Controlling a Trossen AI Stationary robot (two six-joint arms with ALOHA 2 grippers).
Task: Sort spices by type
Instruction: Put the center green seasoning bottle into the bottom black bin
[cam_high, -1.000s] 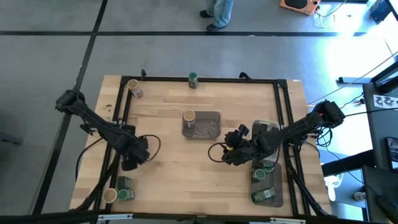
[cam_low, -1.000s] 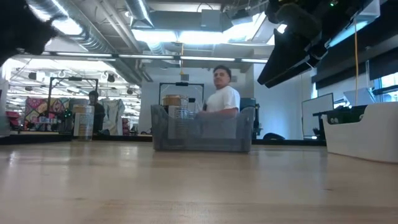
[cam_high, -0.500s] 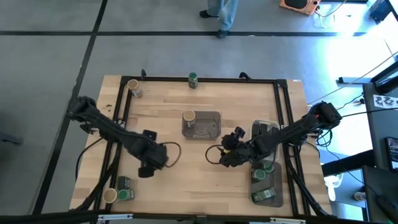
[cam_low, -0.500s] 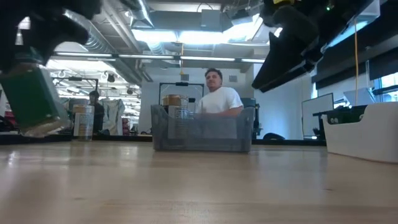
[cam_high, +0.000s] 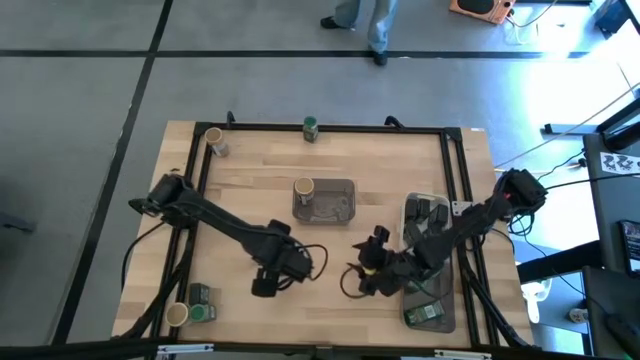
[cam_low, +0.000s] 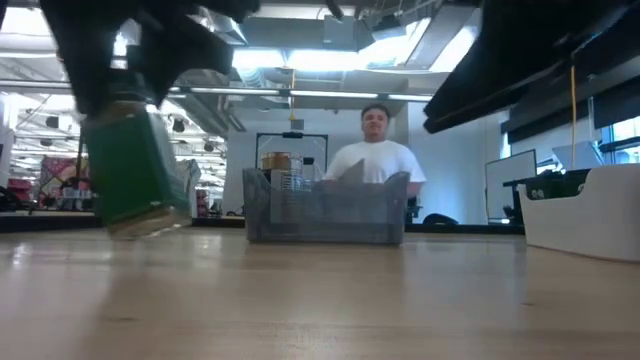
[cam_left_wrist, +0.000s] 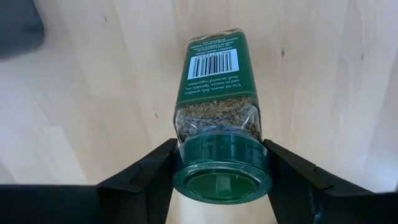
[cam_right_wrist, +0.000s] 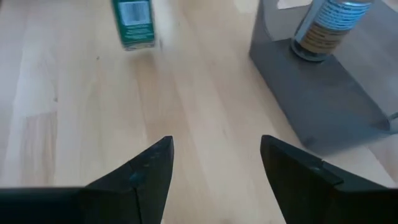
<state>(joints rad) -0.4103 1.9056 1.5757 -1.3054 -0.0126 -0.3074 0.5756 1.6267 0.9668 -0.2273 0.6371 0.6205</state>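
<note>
Left gripper (cam_left_wrist: 219, 168) clamped on green-lidded jar (cam_left_wrist: 217, 124), carried from table's left edge to mid-table, airborne | right gripper (cam_right_wrist: 214, 165) empty, spread, drifted nearer | handover or tray drop likely next.

Three tan-lidded jars (cam_high: 304, 188) (one standing inside the grey tray (cam_high: 336, 207)) and at least three green-lidded jars (cam_left_wrist: 217, 124) are showing; two arms (cam_high: 215, 214) are reaching near that tray.
</note>
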